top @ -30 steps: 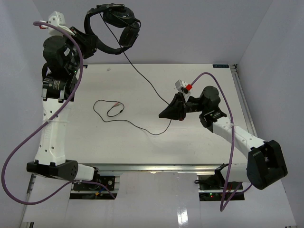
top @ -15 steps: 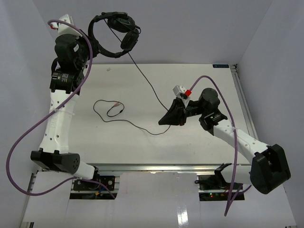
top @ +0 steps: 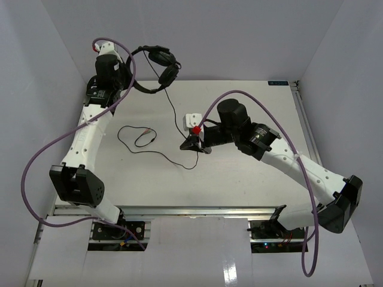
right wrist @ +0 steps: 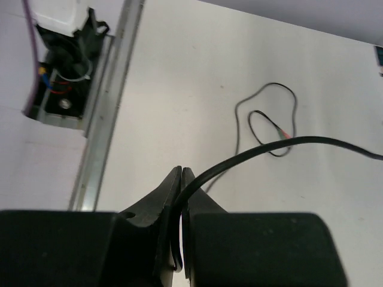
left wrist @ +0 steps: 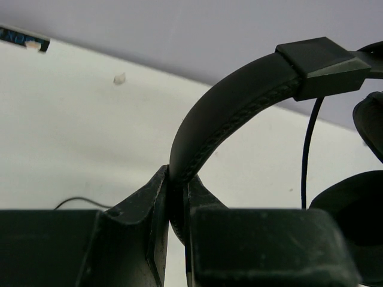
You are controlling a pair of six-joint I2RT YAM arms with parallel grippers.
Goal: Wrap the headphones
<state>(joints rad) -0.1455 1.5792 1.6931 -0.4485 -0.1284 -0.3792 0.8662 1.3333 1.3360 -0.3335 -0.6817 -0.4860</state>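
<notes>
A: Checking the headphones (top: 163, 58) – where are they rel. to the tools?

B: Up off the tabletop (top: 251, 107), seen against the back wall, right at the tip of the left tool (top: 130, 82). That tool's clamped on the thin headband (left wrist: 227, 113). Wrist cam shows the band pinched betw. both fingers (left wrist: 157, 203), arching up & away from the tips.

A: Earcups?

B: Both earcups (top: 169, 76) hang just past the left tool, on the side toward the other arm. One's partly in the wrist view, at the far right edge.

A: And the cable?

B: Thin black cable (top: 173, 107) drops from the earcups & runs straight to the right tool (top: 192, 143). That one's closed on the cable. Its wrist cam shows the jaws together w/ the cable (right wrist: 251, 152) nipped betw. the tips, curving off to the right of the view.

A: Rest of the cable?

B: Beyond the right tool it dips onto the tabletop, then trails toward the left arm's side. It ends in a loose loop (top: 133, 139) lying flat, w/ the plug (top: 149, 134) beside it. The loop's well apart from both tools, approx. betw. the two arms.

A: Anything else around?

B: Only the purple robot cables (top: 36, 161), one sweeping wide of each arm, not touching the headphones.
</notes>
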